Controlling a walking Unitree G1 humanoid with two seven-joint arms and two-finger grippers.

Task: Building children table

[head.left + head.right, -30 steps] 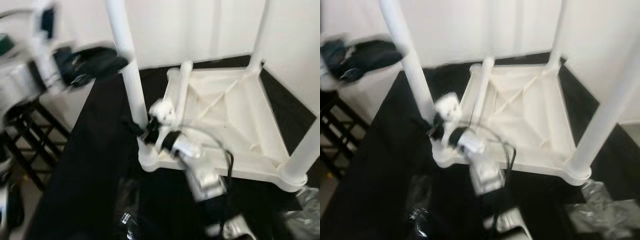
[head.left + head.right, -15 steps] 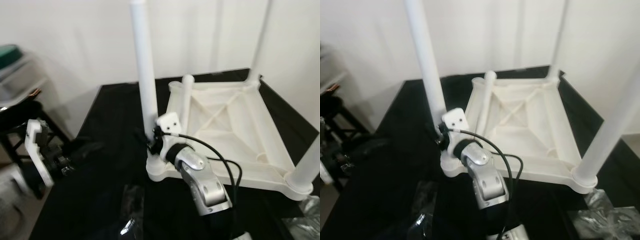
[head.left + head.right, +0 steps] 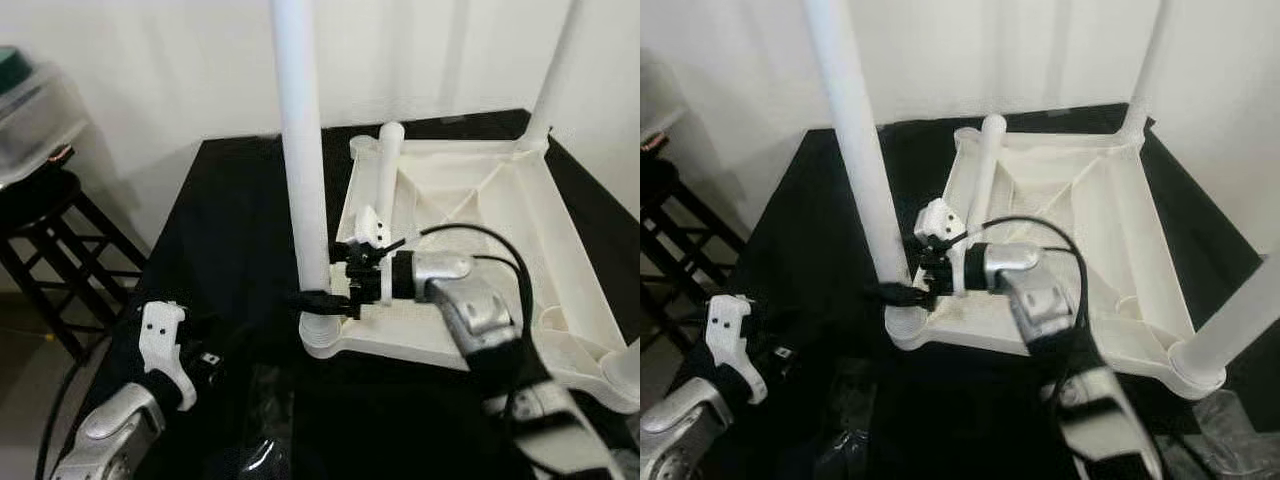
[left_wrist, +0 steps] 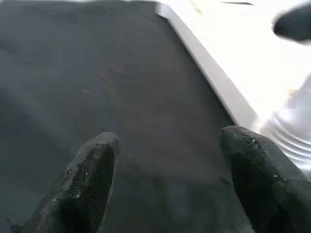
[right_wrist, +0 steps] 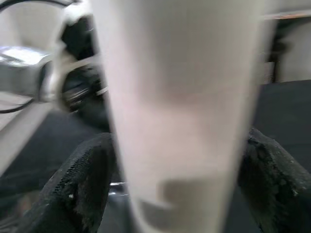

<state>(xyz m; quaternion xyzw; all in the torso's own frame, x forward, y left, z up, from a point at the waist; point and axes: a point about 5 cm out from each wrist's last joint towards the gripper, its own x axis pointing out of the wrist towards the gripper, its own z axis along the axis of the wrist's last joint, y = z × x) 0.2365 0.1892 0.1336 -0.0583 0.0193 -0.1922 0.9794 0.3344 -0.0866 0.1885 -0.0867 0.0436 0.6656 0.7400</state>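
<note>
1. Center frame, the right gripper (image 3: 322, 297) reaches in sideways, its fingers (image 5: 85, 182) straddling the base of the near white leg (image 3: 303, 150).
2. That leg stands upright on the upside-down table top (image 3: 520, 215) lying on the black cloth (image 3: 220, 220).
3. Lower left, the left gripper (image 4: 167, 182) hovers spread wide, holding nothing.

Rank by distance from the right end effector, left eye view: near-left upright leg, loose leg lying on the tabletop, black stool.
1. Near-left upright leg, between the right end effector fingers, at its base.
2. Loose leg, lying just behind on the upturned tabletop.
3. Black stool, far left.
</note>
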